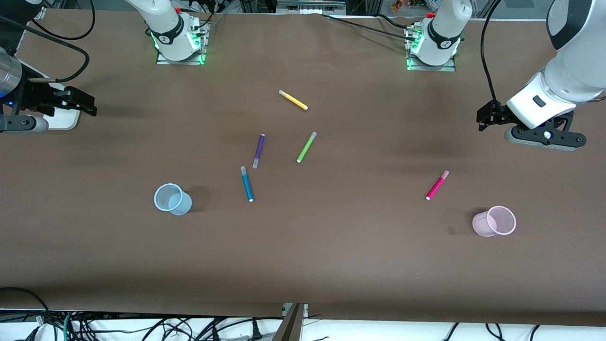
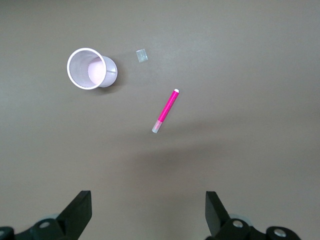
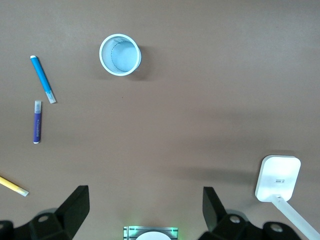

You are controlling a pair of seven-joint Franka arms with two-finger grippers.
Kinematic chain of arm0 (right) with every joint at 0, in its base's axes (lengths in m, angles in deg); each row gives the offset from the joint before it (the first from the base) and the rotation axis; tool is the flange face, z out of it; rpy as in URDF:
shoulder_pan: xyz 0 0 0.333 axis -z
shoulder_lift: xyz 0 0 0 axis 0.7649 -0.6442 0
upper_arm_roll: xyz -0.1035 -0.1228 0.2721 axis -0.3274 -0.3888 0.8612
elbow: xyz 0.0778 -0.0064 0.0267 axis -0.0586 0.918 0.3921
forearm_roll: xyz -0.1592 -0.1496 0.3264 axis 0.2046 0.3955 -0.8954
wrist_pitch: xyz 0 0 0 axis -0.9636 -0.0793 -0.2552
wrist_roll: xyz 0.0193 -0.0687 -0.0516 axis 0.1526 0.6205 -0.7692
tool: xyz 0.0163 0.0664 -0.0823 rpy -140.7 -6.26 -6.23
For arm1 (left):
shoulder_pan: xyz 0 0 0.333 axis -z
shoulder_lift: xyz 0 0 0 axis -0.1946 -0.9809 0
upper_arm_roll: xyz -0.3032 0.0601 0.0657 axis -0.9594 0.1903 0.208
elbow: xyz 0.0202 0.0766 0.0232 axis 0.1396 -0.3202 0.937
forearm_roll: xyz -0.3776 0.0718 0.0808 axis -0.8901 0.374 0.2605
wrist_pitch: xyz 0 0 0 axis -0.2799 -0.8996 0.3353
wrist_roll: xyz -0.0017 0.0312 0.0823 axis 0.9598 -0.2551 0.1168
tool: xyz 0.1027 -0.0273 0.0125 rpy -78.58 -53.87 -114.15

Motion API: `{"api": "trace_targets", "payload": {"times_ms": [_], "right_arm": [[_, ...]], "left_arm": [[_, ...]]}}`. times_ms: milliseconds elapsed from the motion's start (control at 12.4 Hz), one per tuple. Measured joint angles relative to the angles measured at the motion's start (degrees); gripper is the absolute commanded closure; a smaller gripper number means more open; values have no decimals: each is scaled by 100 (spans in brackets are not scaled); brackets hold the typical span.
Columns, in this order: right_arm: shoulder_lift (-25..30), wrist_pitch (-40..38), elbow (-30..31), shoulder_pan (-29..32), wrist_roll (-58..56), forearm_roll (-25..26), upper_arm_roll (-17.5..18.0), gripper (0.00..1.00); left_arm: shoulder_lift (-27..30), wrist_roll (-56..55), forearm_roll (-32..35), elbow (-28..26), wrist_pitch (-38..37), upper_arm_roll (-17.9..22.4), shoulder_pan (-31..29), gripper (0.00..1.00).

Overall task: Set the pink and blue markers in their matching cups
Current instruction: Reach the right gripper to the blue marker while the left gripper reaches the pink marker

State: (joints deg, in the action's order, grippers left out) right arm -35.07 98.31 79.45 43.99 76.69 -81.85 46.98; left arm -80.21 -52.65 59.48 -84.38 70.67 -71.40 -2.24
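Pink marker [image 1: 437, 185] and blue marker [image 1: 247, 183] lie on table, uncupped | pink cup [image 1: 495, 221], blue cup [image 1: 171, 198] empty | left gripper [image 2: 148, 215], right gripper [image 3: 145, 212] held spread, aloft | nothing done.

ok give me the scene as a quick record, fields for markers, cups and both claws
pink marker: flat on the table, toward the left arm's end, apart from its cup
pink cup: upright, empty, nearer the front camera than the pink marker
blue marker: flat, mid-table, just nearer the camera than the purple marker
blue cup: upright, empty, toward the right arm's end
other markers: green, yellow, both flat
left claw: open, holding nothing, above the table
right claw: open, holding nothing, above the table
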Motion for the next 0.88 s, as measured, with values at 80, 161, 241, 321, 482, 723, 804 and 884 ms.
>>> {"api": "trace_targets", "payload": {"times_ms": [80,161,241,321,482,723,804,884], "right_arm": [[-9,0,-1,0,0,0,0,0],[-16,0,-2,0,0,4,0,0],[-20,0,-9,1,0,9,0,0],[-25,2,-26,2,0,11,0,0],[-68,5,-37,-4,-3,10,15,0],[-455,274,-36,-267,-14,6,169,0],[-660,476,-36,-464,-4,4,201,0],[-889,678,-34,-681,6,4,216,0]], "left_arm": [[0,0,0,0,0,0,0,0],[0,0,0,1,1,0,0,0],[0,0,0,2,1,0,0,0],[0,0,0,2,1,0,0,0],[-5,0,0,1,-2,-9,0,0],[-156,5,-5,-39,-46,-162,37,0],[-298,3,-5,-66,-46,-302,57,0],[-464,-1,-5,-121,-21,-436,81,0]]}}
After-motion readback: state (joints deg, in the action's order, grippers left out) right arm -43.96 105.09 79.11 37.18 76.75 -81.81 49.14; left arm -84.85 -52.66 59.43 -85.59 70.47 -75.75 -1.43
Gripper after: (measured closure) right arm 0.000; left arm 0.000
